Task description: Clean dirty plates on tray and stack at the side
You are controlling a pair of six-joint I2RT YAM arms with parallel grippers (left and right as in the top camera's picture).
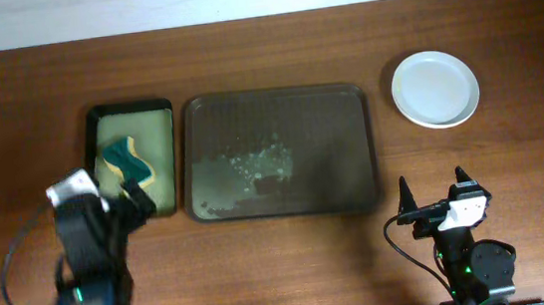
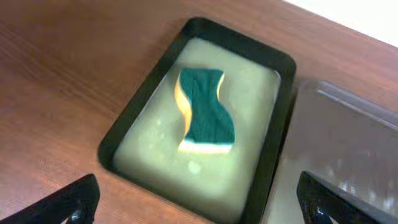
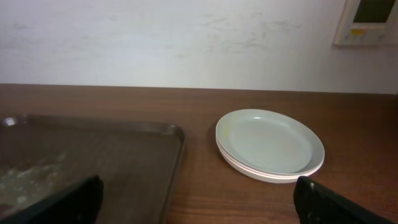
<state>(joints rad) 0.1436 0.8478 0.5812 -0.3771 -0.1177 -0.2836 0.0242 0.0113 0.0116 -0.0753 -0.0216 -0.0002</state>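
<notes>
The left gripper (image 2: 199, 204) is spread wide, its two dark fingertips (image 2: 73, 200) at the near corners of the left wrist view with nothing between them. It hangs over the near end of one small black-rimmed tray (image 1: 128, 107) with a greenish inside. One sponge (image 2: 205, 112), green on top with a yellow layer beneath, lies in that small tray toward its far half, apart from the fingers.

The right gripper (image 1: 434, 193) is also spread and empty, over bare table (image 1: 535, 177) at the near right, its two fingers pointing to the far side.

Between the two grippers lies one large dark brown tray (image 1: 271, 93), just right of the small one. Whitish foamy specks (image 1: 253, 164) sit on its floor, left of the middle.

The plates (image 1: 434, 89) stand in one white stack on the table at the far right, well apart from the brown tray's right rim and far of the right gripper. From above the stack reads as a single disc; in the right wrist view at least two rims show one over another, and an exact count cannot be told
</notes>
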